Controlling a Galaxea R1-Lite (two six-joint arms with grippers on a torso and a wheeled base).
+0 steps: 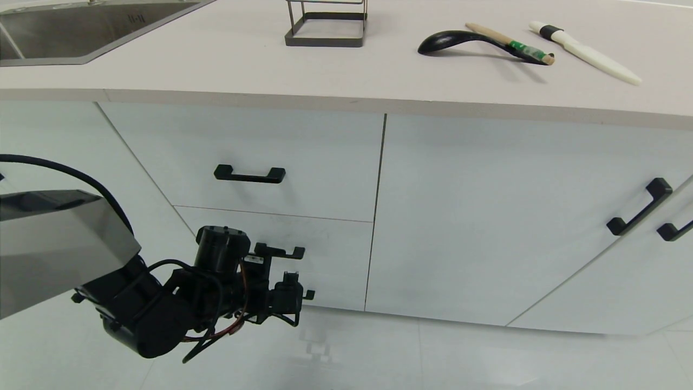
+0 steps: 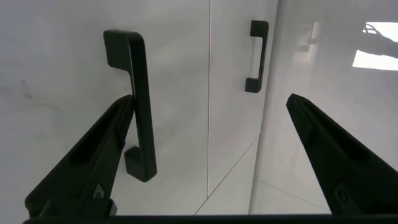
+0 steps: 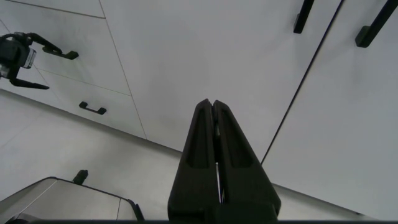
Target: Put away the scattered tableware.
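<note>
On the countertop (image 1: 243, 65) at the far right lie a black ladle (image 1: 452, 40), a wooden stick with a green label (image 1: 495, 35) across its handle, and a white knife (image 1: 590, 54). My left gripper (image 1: 296, 273) (image 2: 210, 98) (image 3: 61, 71) is low in front of the drawers and stands open. A black drawer handle (image 1: 279, 252) (image 2: 138, 106) lies in its gap, close against one finger (image 2: 93, 155). My right gripper (image 3: 214, 111) is shut with nothing in it and faces the white cabinet doors.
A dark wire rack (image 1: 326, 30) stands at the counter's back middle, and a steel sink (image 1: 81, 24) is at the back left. The top drawer handle (image 1: 249, 174) is above my left gripper. Door handles (image 1: 639, 208) are on the right.
</note>
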